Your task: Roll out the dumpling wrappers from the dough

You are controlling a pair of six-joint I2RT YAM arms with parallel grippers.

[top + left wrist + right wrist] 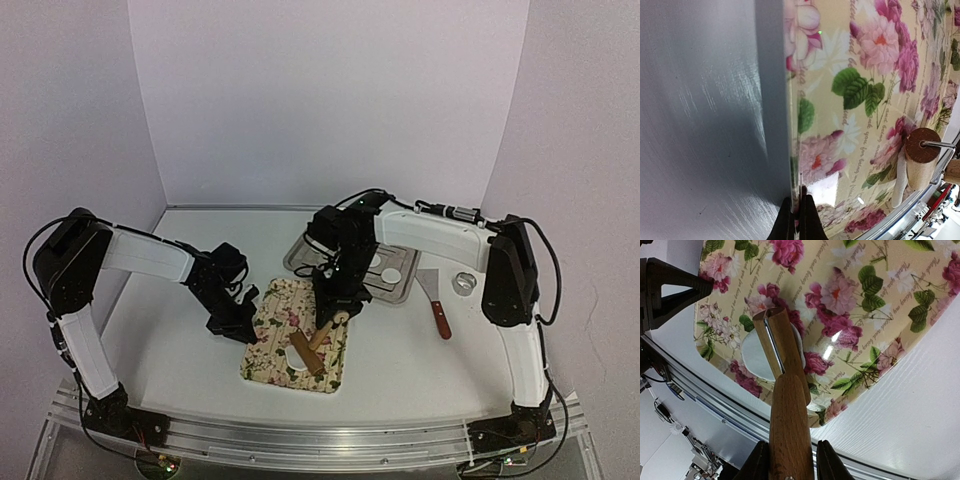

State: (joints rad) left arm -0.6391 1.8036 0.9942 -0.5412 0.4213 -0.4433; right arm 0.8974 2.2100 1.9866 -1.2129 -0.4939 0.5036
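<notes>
I judge the rolling step is in hand: the wooden rolling pin with its light-brown handle (790, 405) lies across the thin white round dumpling wrapper (755, 358); that disc sits on the glossy floral-printed rectangular cutting board (280, 315), toward its 6 o'clock end in the overhead view. The next move, as I read it, calls for a steady push of the roller over the disc with even downward pressure, while the board is held against sliding. The left gripper (798, 205) sits low at the board's 9 o'clock side, forearm angled down over the white table (180, 360), jaws pinched together on the board's edge. The right gripper (792, 460) reaches over from 1 o'clock, elbow folded high, jaws clamped on the pin's handle, the pin slanting toward 7 o'clock.
</notes>
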